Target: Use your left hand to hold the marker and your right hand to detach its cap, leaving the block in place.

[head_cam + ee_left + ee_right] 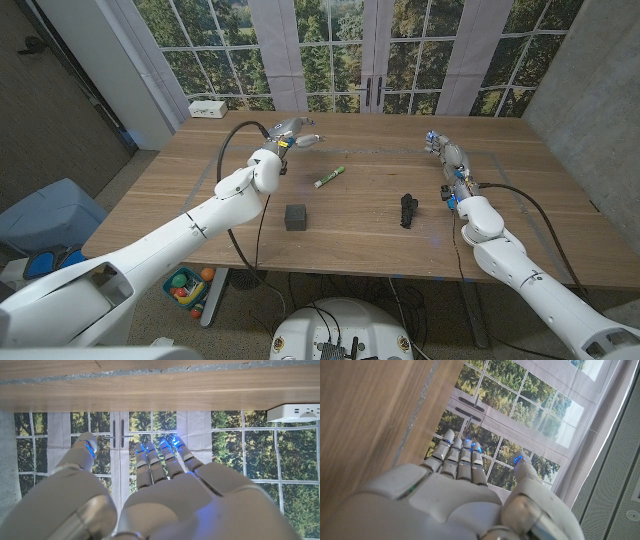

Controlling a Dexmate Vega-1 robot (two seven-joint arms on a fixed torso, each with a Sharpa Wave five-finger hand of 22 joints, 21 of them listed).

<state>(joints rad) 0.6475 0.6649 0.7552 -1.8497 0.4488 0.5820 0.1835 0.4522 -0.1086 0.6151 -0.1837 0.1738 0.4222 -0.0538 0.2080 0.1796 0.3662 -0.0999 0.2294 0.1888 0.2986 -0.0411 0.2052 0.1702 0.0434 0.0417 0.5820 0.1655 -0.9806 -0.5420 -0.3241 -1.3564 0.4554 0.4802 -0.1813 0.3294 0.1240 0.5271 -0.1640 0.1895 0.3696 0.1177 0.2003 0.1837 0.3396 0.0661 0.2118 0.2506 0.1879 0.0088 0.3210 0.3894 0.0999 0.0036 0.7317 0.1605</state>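
Nearest the front edge of the wooden table [360,235]: dark block [295,217] left of centre, small black object [407,210] right of centre, both standing free. Beyond the block, near table centre: marker [329,177], lying flat, long axis diagonal, green end toward the far right, white end toward the near left; cap end cannot be told.

Left hand [293,134] beyond and left of the marker, well apart from it, fingers [159,460] extended and spread, thumb apart, holding nothing; in the left wrist view, reaching toward the windows. Right hand [448,157] at the right side of the table, well apart from the marker, fingers [457,457] straight and side by side, thumb apart, holding nothing. White power strip [208,107] at the far left corner.
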